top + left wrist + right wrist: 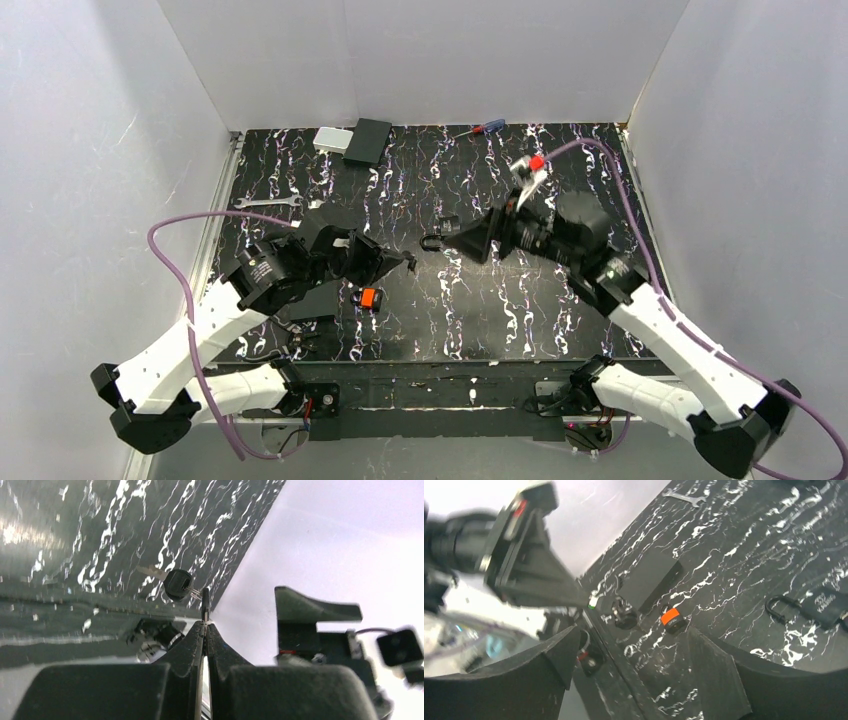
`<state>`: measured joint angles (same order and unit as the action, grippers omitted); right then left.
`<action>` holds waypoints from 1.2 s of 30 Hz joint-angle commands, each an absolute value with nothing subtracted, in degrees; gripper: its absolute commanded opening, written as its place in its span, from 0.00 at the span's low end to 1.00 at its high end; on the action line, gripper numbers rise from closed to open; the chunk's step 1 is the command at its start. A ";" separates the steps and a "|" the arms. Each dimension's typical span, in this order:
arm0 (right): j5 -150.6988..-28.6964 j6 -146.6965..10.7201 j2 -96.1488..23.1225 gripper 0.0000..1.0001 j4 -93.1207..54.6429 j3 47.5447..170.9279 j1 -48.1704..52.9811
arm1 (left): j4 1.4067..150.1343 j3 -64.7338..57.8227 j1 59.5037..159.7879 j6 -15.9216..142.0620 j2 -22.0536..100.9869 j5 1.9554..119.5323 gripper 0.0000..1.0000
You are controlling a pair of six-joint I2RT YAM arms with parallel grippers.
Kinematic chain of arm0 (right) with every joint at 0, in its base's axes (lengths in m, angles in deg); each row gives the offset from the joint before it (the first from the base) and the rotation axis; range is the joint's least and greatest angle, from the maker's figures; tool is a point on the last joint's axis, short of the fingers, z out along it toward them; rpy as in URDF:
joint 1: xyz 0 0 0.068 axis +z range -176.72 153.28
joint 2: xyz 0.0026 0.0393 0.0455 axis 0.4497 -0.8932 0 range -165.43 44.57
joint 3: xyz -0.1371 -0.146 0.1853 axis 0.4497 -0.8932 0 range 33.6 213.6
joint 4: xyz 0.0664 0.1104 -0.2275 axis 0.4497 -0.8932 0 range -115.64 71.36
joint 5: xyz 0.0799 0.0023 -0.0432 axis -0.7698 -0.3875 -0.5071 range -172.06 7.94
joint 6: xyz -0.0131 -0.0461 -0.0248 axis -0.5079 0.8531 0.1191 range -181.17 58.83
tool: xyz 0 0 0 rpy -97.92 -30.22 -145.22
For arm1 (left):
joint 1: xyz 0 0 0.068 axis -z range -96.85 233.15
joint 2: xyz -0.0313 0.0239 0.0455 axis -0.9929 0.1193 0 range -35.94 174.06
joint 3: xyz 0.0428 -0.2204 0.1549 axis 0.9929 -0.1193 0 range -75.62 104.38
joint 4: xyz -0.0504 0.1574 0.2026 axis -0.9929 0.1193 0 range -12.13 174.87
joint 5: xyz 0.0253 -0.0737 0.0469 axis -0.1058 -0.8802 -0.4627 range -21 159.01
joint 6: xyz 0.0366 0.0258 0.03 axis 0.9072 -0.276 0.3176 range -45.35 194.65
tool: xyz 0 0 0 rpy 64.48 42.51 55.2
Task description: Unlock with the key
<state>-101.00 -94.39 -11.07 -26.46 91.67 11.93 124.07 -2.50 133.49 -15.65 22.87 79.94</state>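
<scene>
The key hangs just past the tips of the left fingers, above the left-centre of the tabletop. Its dark head faces the wrist camera and its silvery blade points away, up and left. The left gripper is pinched tight on a thin dark strip that a small ring joins to the key's head. I cannot tell whether that strip is a second key. From the top view the key is too small to make out at the left gripper.

The padlock lies flat on the tabletop, apart from the key and to its right, shackle towards the left arm. The right gripper is high above the tabletop with its fingers spread wide and nothing between them. In the right wrist view the padlock is cut off by the frame edge.

An orange block sits near the front, below the left gripper. A wrench lies near the left edge. At the back stand a black box and, touching it, a grey box. A screwdriver lies farther right. The left gripper looks blurred in the right wrist view.
</scene>
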 commanded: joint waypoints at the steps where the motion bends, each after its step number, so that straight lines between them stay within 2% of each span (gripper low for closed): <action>1: -101.81 -77.13 -3.27 0.88 -8.49 83.84 17.77 | 132.97 -2.40 131.18 -29.24 23.64 70.24 0.00; 4: -103.99 -72.14 -4.05 0.89 -10.29 85.04 21.20 | 134.66 -2.21 129.40 -32.92 25.00 62.66 0.00; 11: -102.35 -64.70 -6.52 0.84 -10.22 84.48 29.18 | 131.54 -4.72 127.16 -34.41 24.67 56.68 0.00; 19: -102.66 -58.35 -9.16 0.80 -10.69 84.27 32.37 | 128.49 -6.94 125.73 -34.09 24.39 51.45 0.00; 36: -94.67 -48.72 -7.70 0.52 -10.13 78.69 32.43 | 123.12 -8.25 124.42 -36.44 22.96 48.00 0.00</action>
